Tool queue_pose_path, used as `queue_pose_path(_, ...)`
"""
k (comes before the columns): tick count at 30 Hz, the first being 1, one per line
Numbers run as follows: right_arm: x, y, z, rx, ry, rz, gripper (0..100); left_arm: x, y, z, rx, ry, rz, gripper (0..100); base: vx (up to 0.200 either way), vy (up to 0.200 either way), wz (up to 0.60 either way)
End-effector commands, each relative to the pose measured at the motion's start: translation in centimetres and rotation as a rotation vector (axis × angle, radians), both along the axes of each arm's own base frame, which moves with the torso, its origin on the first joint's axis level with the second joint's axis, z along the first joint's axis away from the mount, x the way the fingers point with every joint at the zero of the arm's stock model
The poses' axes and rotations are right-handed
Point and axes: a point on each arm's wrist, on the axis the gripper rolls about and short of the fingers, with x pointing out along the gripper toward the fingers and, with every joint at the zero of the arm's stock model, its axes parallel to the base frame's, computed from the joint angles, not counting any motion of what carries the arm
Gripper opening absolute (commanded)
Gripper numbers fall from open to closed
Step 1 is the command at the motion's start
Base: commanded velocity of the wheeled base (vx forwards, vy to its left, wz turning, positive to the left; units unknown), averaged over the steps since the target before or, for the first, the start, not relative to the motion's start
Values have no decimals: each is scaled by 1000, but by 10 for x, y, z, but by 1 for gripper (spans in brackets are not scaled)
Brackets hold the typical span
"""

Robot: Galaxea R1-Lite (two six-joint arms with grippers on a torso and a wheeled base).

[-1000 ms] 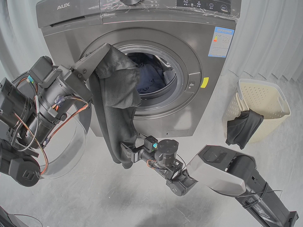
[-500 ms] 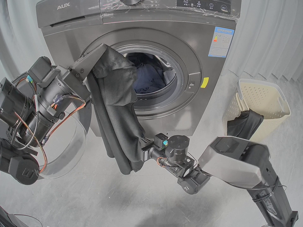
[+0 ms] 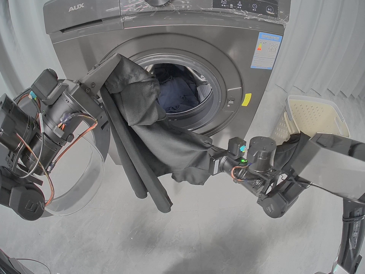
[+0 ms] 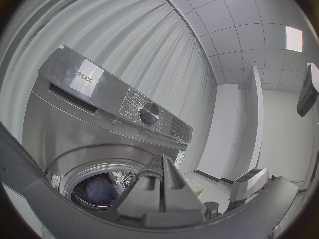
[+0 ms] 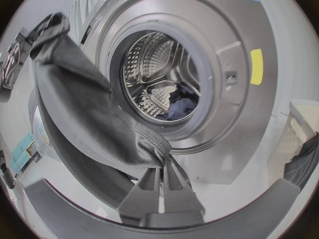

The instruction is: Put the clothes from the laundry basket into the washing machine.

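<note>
A dark grey garment (image 3: 152, 134) is stretched between both grippers in front of the washing machine (image 3: 171, 31). My left gripper (image 3: 110, 63) is shut on its upper end, left of the drum opening (image 3: 178, 92); the pinched fabric (image 4: 153, 168) shows between the fingers. My right gripper (image 3: 209, 160) is shut on the lower edge of the garment (image 5: 99, 123), below and right of the opening. Two long parts hang down toward the floor. Blue clothes (image 3: 175, 94) lie inside the drum (image 5: 159, 83). The cream laundry basket (image 3: 323, 118) stands to the right with dark clothing (image 5: 302, 166) over its rim.
The machine's round glass door (image 3: 80, 164) hangs open at the lower left, behind my left arm. Grey curtains (image 3: 327, 39) run behind the machine. Bare grey floor (image 3: 152, 240) lies in front.
My right gripper has pulled the garment's lower edge up and to the right, spreading the cloth out below the drum opening. The left gripper has shifted slightly left, still holding the top.
</note>
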Motion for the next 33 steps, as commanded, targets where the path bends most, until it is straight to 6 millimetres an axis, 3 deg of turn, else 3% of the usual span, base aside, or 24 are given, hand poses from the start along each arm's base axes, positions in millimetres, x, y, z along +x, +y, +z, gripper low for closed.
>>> queue_pose_path(1, -24, -41, 55, 28, -77, -56, 0, 1, 5, -2, 1, 7, 18, 0, 0, 0, 0)
queue_pose_path(2, -24, -41, 55, 28, -77, -56, 0, 1, 5, -2, 1, 7, 18, 0, 0, 0, 0)
queue_pose_path(3, -33, -52, 70, 43, -105, -69, 0, 0, 8, -3, 2, 14, 28, 0, 0, 0, 0)
queue_pose_path(8, -52, -78, 107, 99, -188, -100, 0, -3, 10, -6, 6, 27, 32, 0, 0, 0, 0)
queue_pose_path(13, -66, -89, 127, 137, -232, -109, 0, -6, 16, -4, -4, 25, 52, 0, 0, 0, 0)
queue_pose_path(26, -67, -93, 173, 248, -368, -125, 0, 1, 36, -6, -42, 64, 103, 0, 0, 0, 0)
queue_pose_path(33, -65, -103, 178, 250, -389, -155, 0, 1, 39, -5, -44, 59, 119, 0, 0, 0, 0)
